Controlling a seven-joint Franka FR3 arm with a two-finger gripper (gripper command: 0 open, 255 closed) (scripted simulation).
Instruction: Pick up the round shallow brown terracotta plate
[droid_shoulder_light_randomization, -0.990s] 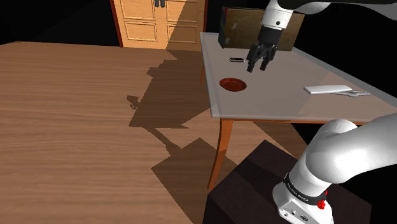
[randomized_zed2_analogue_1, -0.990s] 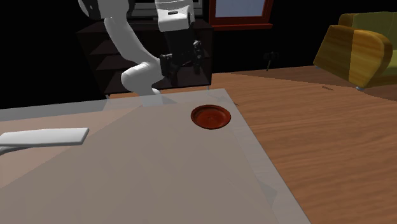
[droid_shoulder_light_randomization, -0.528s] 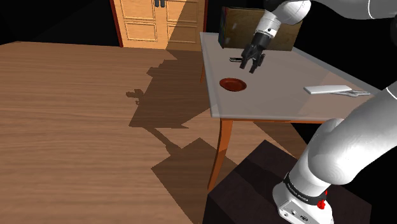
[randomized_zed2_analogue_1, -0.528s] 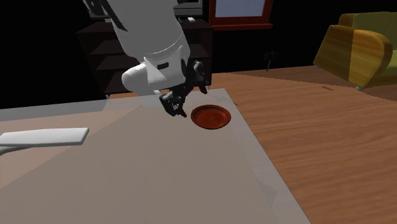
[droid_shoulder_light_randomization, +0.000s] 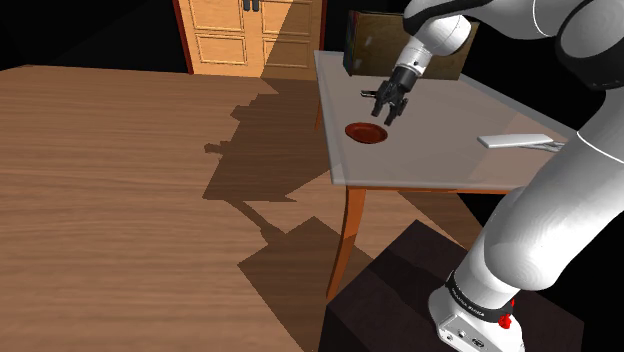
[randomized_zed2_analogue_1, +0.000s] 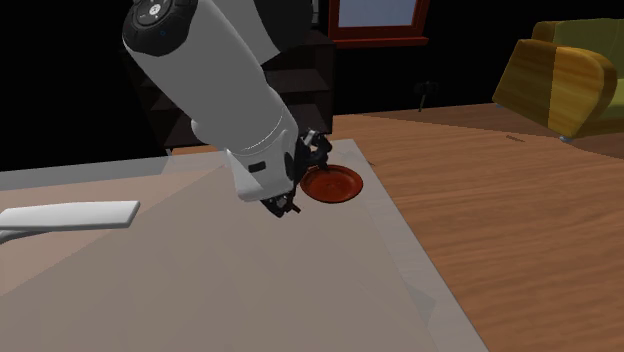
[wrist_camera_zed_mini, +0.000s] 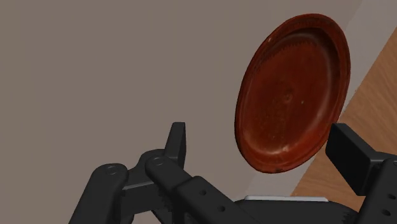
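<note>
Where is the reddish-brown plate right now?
The plate lies on the pale table, close to its edge at the shoulder view's left, with the open pincer close above it.

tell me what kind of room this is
Likely a living or dining room in a house: a yellowish sofa on a wood plank floor, panelled wooden doors at the back, and a pale-topped table with wooden legs.

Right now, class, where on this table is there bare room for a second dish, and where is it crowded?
Free: the wide stretch of table between the reddish-brown plate and the white flat slab. Crowded: the table edge where the open hand hovers by the plate, and the end by the brown box.
</note>
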